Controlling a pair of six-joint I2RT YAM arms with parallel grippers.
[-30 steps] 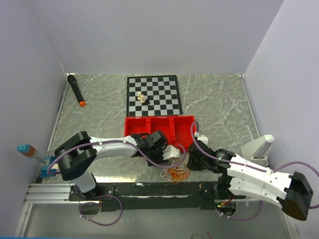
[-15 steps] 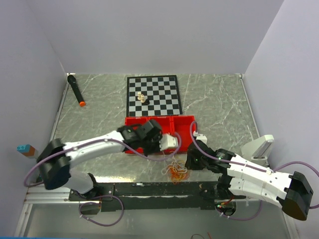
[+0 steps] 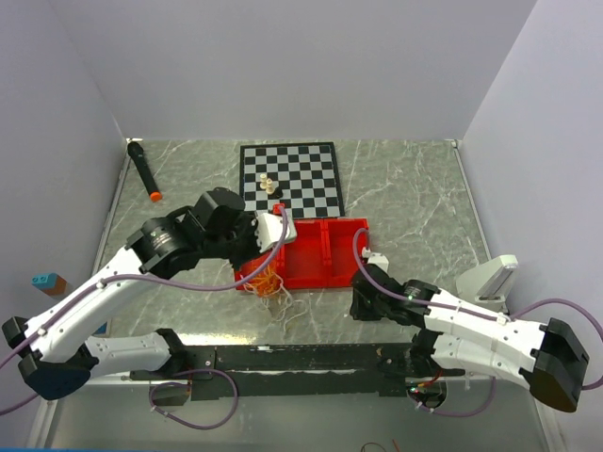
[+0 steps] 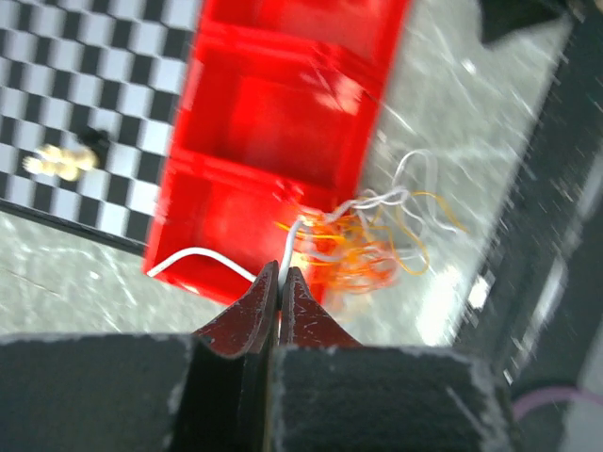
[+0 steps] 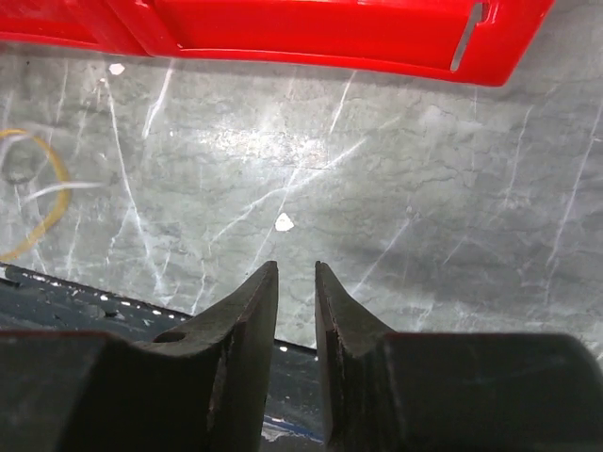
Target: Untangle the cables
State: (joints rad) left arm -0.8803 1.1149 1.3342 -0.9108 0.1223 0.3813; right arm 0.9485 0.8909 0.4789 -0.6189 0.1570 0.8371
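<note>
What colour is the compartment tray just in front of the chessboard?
The tray is bright red, shown best in the top external view.

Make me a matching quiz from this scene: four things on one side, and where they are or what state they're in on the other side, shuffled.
Column one:
1. left gripper
2. right gripper
3. black microphone
4. chess pieces

Column two:
A. on the chessboard
B. shut on a white cable
C. jaws slightly apart, nothing between them
D. lying at the far left of the table

Pairs: 1-B, 2-C, 3-D, 4-A
</note>
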